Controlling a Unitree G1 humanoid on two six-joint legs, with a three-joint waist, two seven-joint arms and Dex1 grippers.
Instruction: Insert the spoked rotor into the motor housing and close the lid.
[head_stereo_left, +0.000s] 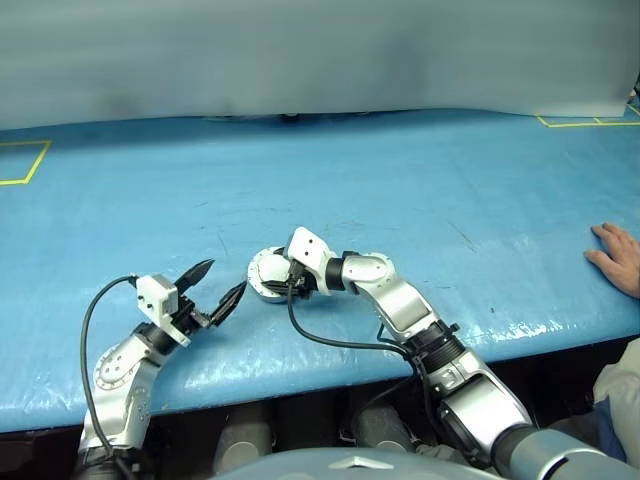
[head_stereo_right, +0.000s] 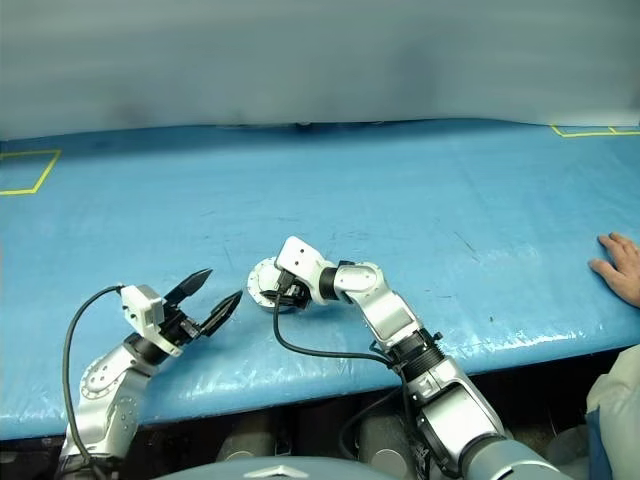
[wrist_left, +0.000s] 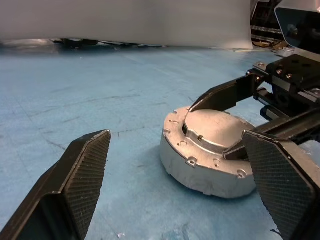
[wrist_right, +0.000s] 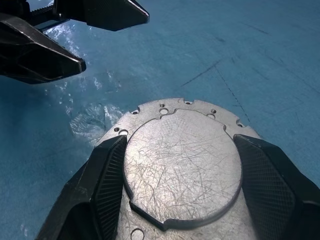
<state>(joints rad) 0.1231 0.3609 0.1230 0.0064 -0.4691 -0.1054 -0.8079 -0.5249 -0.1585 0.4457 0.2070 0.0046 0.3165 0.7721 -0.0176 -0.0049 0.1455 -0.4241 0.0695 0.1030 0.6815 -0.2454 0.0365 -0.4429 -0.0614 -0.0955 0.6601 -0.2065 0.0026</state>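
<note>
left claw (head_stereo_left: 222, 287), nearest the desk edge: its two black fingers spread wide and grasping nothing, pointing level toward the motor housing (wrist_left: 210, 155) and stopping just short of it. right claw (wrist_right: 175, 185), just beyond: reaching in from the right, one finger on each side of the lid, both pads against its edge, so the claw grasps the lid. the housing sits on the blue desk (head_stereo_left: 400, 190) near the front edge, between the two arms. the lid (wrist_right: 182, 165) lies flat on top of the housing, closed, its smooth scratched face upward; the inside of the housing is hidden, so whether anything lies within cannot be told. the right wrist view brings out the fine scratches on the lid and the small holes round the flange; the left wrist view shows the housing's side wall with small lugs; the head views give the layout. farther right, a person's hand (head_stereo_left: 618, 258) rests flat on the desk, well apart from the housing. at the far corners, yellow tape marks (head_stereo_left: 25, 165). no readable writing.
</note>
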